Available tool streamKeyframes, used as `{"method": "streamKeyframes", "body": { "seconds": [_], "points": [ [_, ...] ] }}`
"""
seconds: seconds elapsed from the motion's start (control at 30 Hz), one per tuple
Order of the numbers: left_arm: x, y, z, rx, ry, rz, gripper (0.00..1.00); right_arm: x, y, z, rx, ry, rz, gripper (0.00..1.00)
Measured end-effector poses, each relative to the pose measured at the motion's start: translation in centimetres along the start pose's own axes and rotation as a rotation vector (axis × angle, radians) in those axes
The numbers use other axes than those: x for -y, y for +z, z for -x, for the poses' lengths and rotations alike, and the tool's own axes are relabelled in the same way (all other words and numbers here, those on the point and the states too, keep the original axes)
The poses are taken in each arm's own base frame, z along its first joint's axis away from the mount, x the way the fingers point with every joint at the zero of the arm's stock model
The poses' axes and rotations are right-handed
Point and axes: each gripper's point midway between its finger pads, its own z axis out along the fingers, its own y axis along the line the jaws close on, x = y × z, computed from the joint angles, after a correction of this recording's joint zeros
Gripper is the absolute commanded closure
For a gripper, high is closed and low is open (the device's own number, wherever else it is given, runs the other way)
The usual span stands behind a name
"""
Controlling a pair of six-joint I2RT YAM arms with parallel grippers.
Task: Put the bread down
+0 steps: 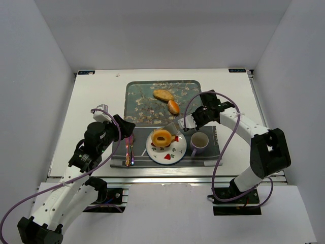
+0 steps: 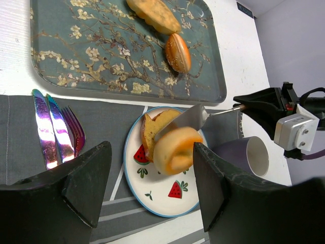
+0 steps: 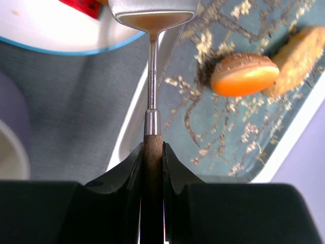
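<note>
On the plate (image 1: pixel 175 153), mid-table: ring-shaped bread (image 1: pixel 162 138), tilted up on edge, next to a toast slice (image 2: pixel 151 131). Right claw (image 3: pixel 152 155) is clamped tight on the wooden handle of a spatula (image 1: pixel 179 125). The spatula's long axis runs from the claw diagonally near-left to the plate, with the blade against the ring's far side. Can't tell if the blade is under it or just touching.

So the bread sits straight off the blade end, left of and nearer than the right claw. Left claw (image 1: pixel 126 127) is wide open and empty, over the cutlery (image 1: pixel 128 150) just left of the plate. It's about as close, but has no tool. My read: any slide-off goes along the handle axis, so it's the right arm's job.
</note>
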Motion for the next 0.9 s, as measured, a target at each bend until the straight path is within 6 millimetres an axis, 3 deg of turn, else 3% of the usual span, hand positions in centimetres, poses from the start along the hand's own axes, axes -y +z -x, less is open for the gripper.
{"method": "streamKeyframes", "body": {
  "seconds": [0.43,0.6,0.73,0.9],
  "points": [
    [0.0,0.0,0.0,0.000,0.000,0.000,0.26,2.7,-0.6,-1.8,-0.083,0.030,-0.119,1.00],
    [0.0,0.0,0.0,0.000,0.000,0.000,0.26,3.6,-1.5,-3.5,-0.117,0.117,-0.182,1.00],
    [0.0,0.0,0.0,0.001,0.000,0.000,0.26,3.5,-3.0,-6.1,-0.149,0.293,-0.241,1.00],
    [0.2,0.0,0.2,0.009,0.000,-0.007,0.26,2.5,-6.8,-11.2,-0.226,0.697,-0.421,1.00]
  ]
}}
